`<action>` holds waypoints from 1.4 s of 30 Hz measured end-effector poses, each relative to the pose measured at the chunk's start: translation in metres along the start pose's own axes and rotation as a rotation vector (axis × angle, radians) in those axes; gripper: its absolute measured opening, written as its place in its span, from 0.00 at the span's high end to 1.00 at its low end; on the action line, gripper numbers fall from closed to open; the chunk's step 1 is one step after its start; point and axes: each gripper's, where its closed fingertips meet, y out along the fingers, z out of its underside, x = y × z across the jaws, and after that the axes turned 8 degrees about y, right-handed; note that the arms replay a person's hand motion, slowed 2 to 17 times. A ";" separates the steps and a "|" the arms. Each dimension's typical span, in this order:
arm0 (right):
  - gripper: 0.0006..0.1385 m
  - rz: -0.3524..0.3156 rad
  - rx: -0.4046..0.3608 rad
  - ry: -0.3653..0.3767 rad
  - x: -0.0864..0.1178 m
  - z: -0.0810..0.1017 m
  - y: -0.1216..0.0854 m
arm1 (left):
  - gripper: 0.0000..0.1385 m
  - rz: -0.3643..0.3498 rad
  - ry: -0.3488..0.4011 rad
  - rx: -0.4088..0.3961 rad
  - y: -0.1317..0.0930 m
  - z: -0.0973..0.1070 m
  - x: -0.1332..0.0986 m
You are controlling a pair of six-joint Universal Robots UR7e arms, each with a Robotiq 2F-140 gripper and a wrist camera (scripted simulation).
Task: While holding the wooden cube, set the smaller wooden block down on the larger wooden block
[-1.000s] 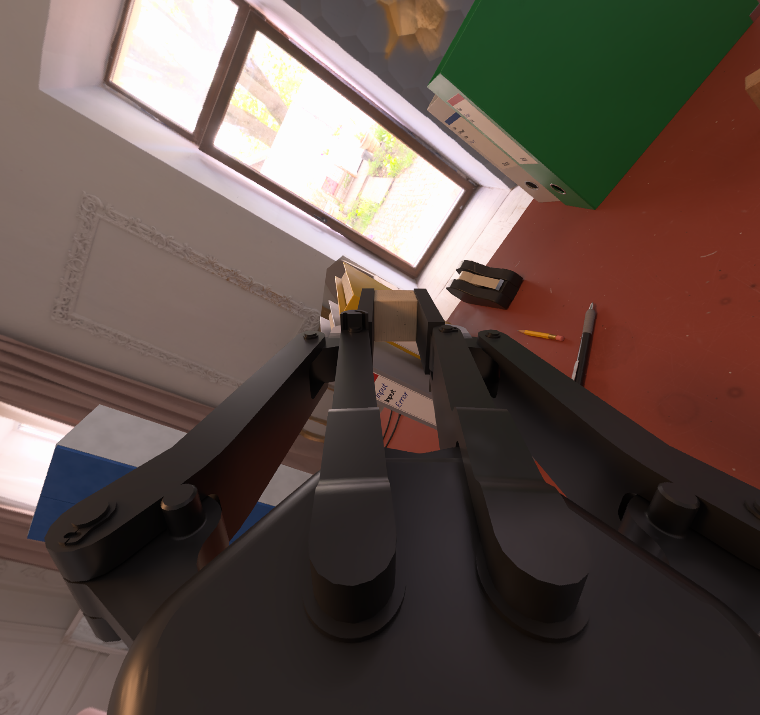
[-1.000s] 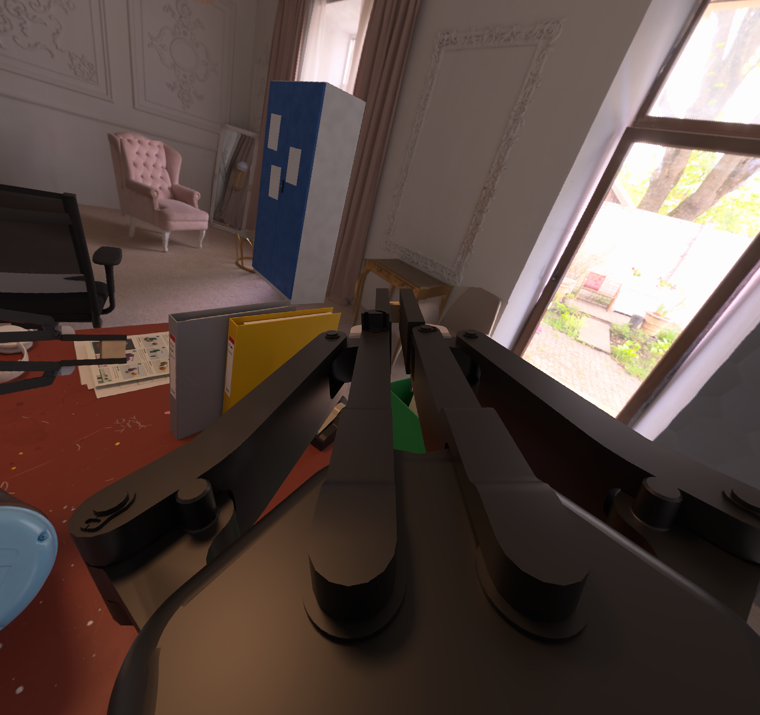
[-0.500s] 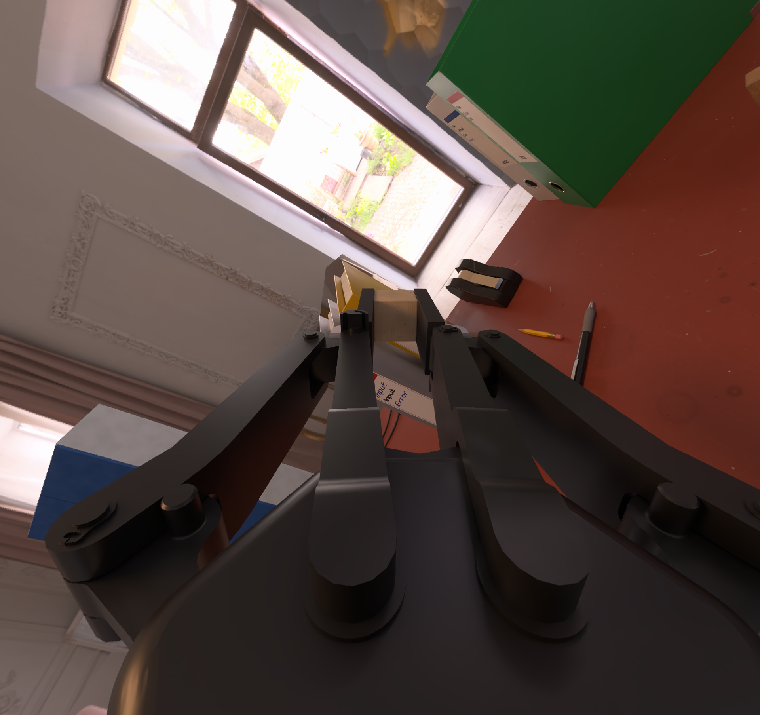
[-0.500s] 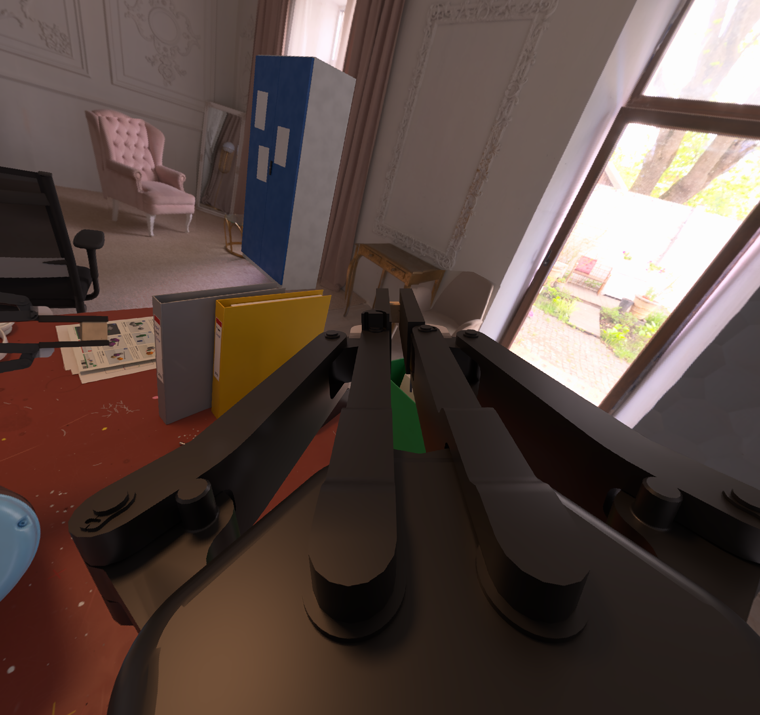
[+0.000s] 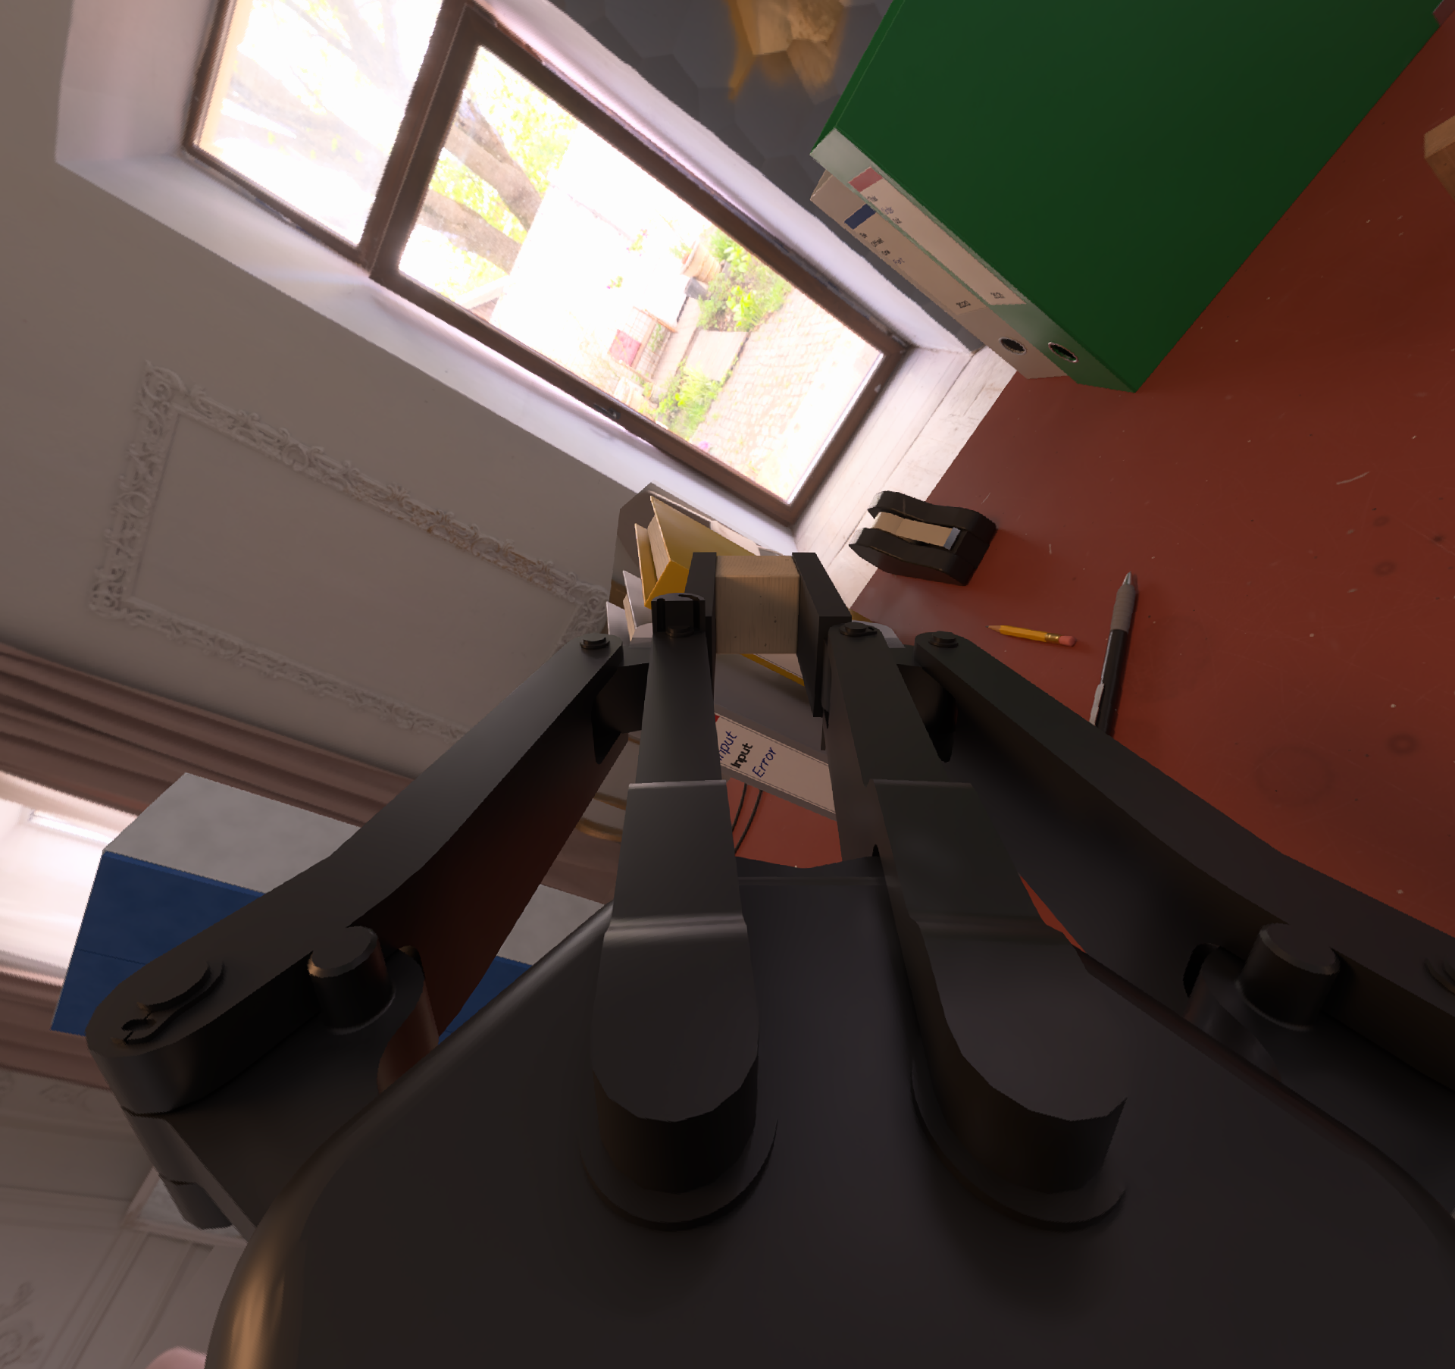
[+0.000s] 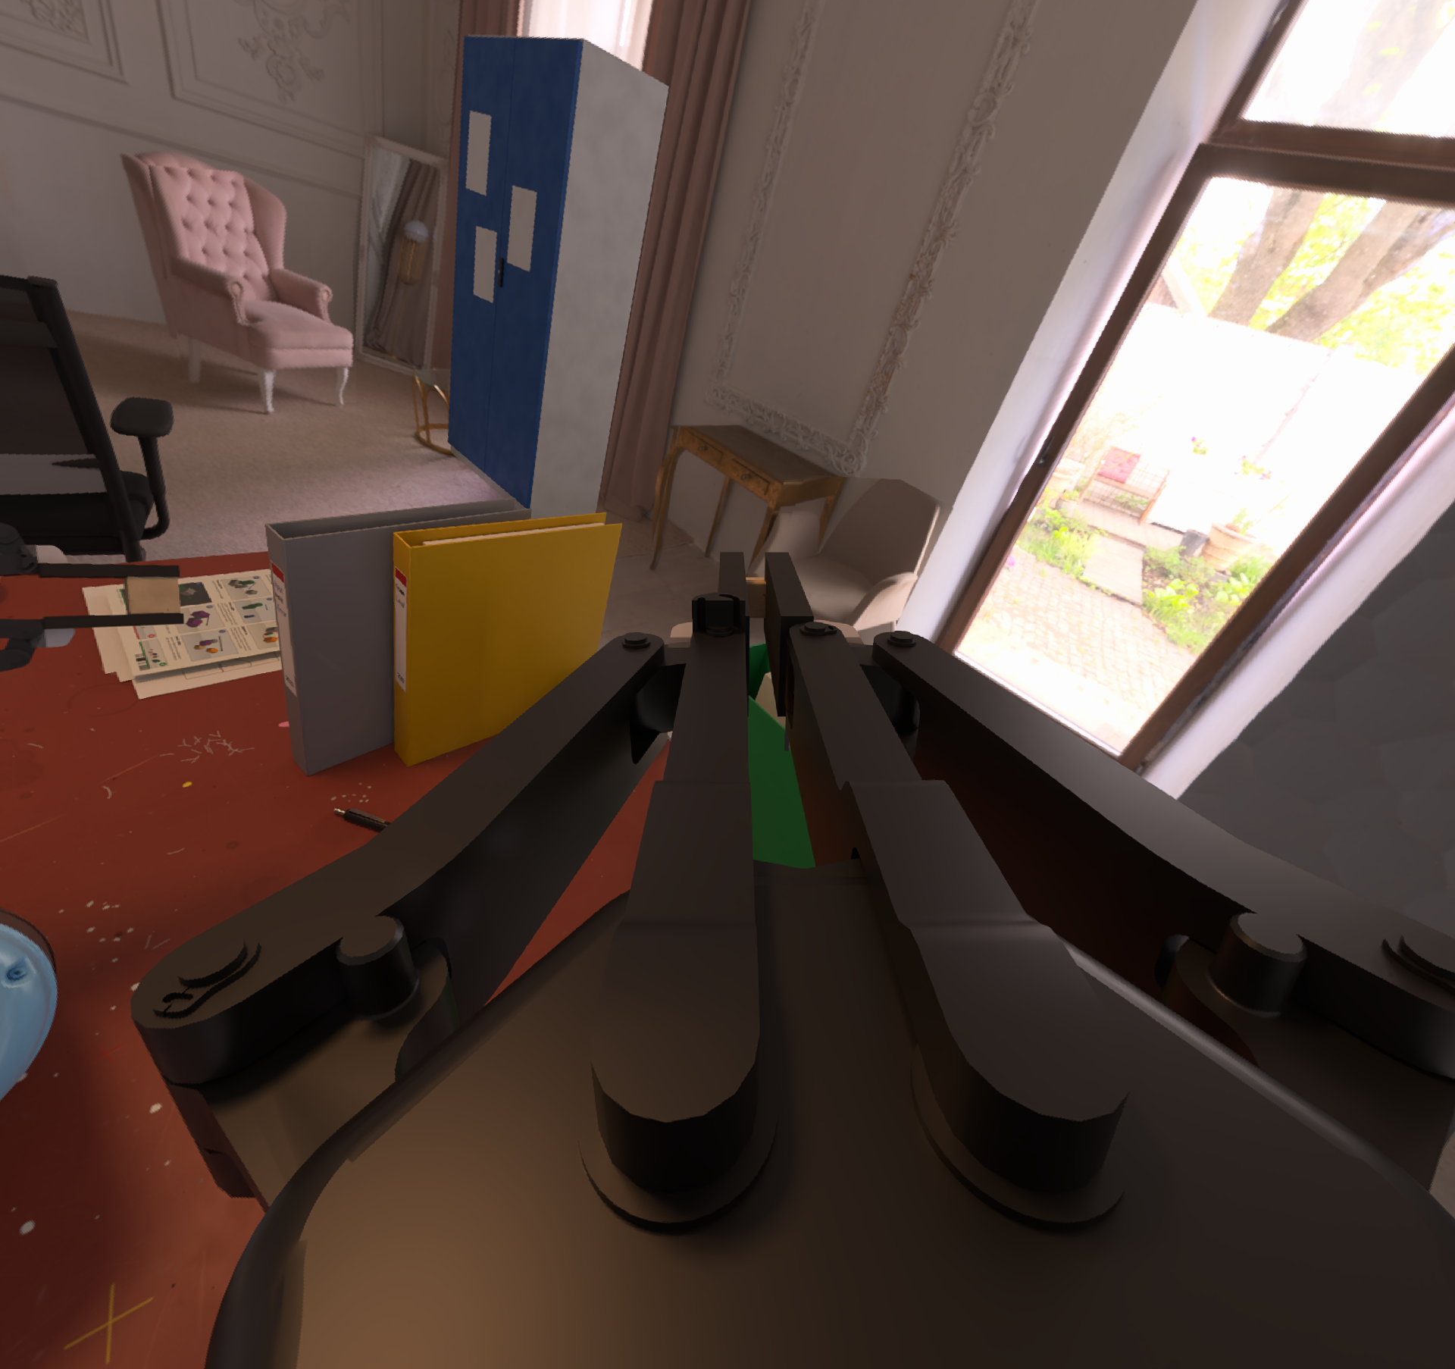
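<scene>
Left wrist view only: left gripper (image 5: pixel 756 603) clamps a pale square wooden cube (image 5: pixel 757 605) between its fingertips, above the red-brown desk (image 5: pixel 1260 544); black tape dispenser (image 5: pixel 923 540), yellow pencil (image 5: pixel 1031 633) and grey pen (image 5: pixel 1112 650) lie beyond the cube.
Right wrist view only: right gripper (image 6: pixel 753 597) nearly closed, a small tan sliver (image 6: pixel 756 584) between the tips; cannot tell what it is. Far left of the yellow ring binder (image 6: pixel 500 630), the cube in the other gripper.
Pose: left gripper tilted sideways; right gripper aimed over the desk toward the window (image 6: pixel 1228 418).
</scene>
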 end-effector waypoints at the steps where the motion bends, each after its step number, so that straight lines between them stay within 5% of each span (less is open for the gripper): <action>1: 0.95 0.002 0.003 0.000 -0.001 0.001 0.000 | 0.82 0.000 0.000 0.000 0.000 0.000 0.000; 23: 0.95 0.012 0.072 0.030 -0.012 0.030 0.006 | 0.82 0.004 0.004 0.003 0.001 0.000 -0.001; 42: 0.95 -0.010 0.028 0.012 -0.007 0.032 -0.001 | 0.82 0.005 0.001 0.005 0.001 0.001 -0.001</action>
